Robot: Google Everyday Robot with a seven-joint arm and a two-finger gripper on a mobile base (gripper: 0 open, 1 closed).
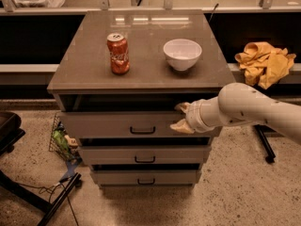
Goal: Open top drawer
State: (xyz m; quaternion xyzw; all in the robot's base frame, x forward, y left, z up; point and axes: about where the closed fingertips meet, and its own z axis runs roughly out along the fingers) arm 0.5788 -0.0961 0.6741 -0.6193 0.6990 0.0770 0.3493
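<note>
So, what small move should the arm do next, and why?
Probably a slow, straight pull back toward the robot's base. The gripper is at the upper edge of the top drawer, right of its handle. The drawer seems to be out only a little, with a dark gap under the cabinet top, so most of its travel remains.

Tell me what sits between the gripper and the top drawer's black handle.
Nothing. In the camera view, only bare drawer front separates the gripper, at the upper right edge of the top drawer, from the handle.
</note>
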